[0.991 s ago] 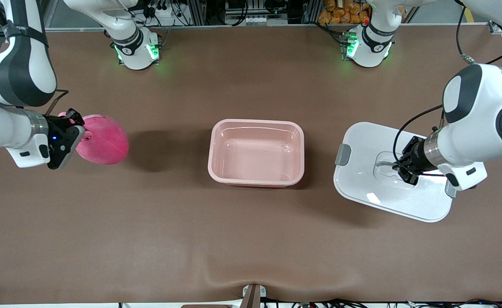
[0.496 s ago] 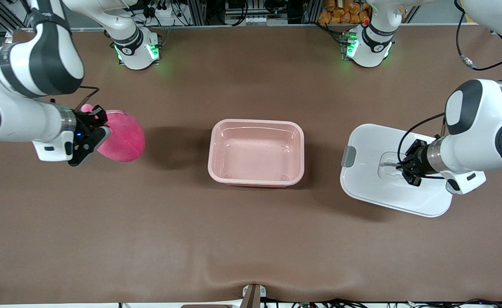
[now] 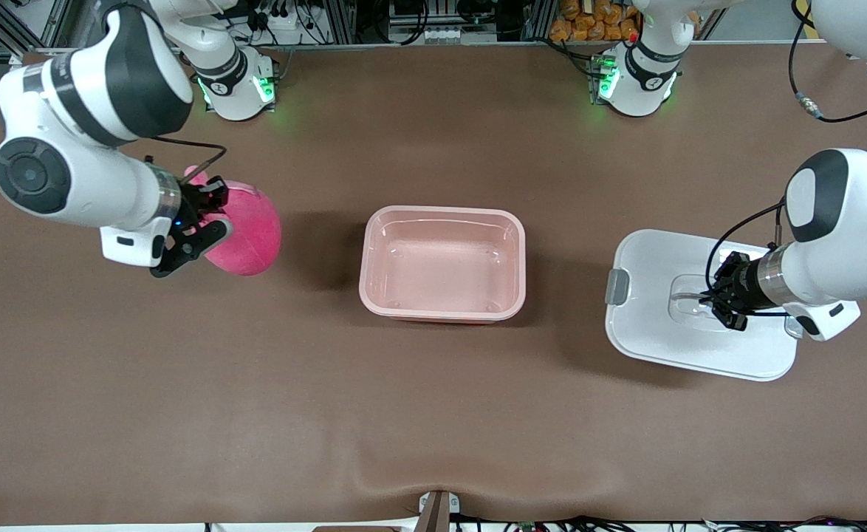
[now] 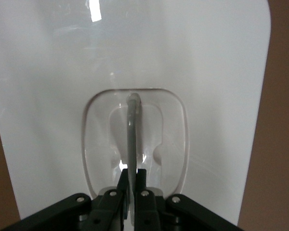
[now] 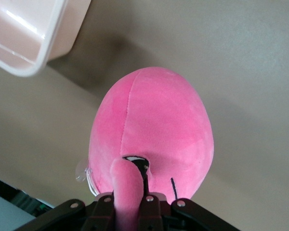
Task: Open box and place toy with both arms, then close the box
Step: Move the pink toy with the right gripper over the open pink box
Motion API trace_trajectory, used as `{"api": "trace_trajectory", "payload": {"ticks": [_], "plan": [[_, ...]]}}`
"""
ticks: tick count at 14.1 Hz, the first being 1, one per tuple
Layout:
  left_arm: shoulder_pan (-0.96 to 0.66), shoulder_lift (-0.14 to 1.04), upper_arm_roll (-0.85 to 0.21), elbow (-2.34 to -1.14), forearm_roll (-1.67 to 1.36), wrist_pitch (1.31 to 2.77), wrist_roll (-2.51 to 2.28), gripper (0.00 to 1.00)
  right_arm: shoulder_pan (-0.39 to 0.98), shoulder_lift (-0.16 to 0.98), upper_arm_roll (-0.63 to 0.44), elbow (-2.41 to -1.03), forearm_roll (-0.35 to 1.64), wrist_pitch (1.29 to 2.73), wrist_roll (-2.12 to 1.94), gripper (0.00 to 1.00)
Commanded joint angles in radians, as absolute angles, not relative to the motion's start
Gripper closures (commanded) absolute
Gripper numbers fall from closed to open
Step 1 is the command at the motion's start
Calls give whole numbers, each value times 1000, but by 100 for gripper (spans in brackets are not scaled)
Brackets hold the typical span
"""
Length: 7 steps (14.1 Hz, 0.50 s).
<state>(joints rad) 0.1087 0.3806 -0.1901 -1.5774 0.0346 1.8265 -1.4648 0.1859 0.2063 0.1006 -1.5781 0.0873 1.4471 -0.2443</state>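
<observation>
While lid's off: box sits open mid-worktop
right gripper: clamped on an ear of the pink plush toy, up in the air over the right arm's end of the worktop
left gripper: pinched on the grey handle of the white lid, over the left arm's end
side clip: grey, on lid edge facing box

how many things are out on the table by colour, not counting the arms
pink: 2, the open box at the middle of the table and the toy held up by the right gripper
white: 1, the lid held by its handle in the left gripper
total: 3
</observation>
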Motion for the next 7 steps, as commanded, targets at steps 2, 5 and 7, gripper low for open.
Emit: {"api": "trace_trajectory", "payload": {"ticks": [2,5,7], "plan": [[132,316,-199,-1660,-3,1882,-1514,100,183,198,172,-1549,103,1436,-54,100],[144,292,-199,-1690,-3,1907,-1543,100,192,198,179,-1546,166,1443,67,100],[153,270,-199,-1716,-6,1925,-1548,100,230,201,179,-1517,164,1442,167,100]]}}
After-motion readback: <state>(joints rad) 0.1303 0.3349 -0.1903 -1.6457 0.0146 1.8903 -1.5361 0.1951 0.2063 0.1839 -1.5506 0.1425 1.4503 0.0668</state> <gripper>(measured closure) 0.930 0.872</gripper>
